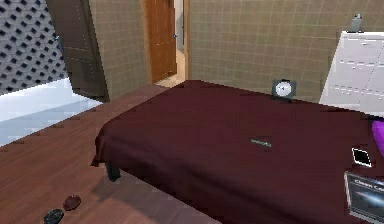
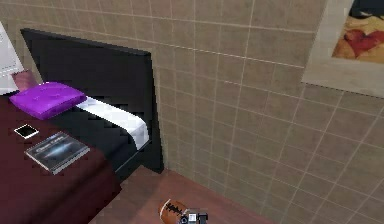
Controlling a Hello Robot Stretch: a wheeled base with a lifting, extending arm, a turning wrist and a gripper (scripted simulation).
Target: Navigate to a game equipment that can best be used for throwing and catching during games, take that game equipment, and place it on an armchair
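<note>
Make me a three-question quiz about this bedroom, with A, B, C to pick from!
1. Where does the white phone lie? A on the bed B on a chair C in a basket
2. What colour is the pillow? A green B purple C yellow
3. How is the grey book placed? A standing upright B hanging on a wall C lying flat
Answers: 1 A, it rests on the bed's dark red top; 2 B, it is bright purple, by the headboard; 3 C, it lies flat beside the phone.

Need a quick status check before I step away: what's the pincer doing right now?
Pincer: by a brown thing on the floor; cannot tell whether it holds anything.
</note>
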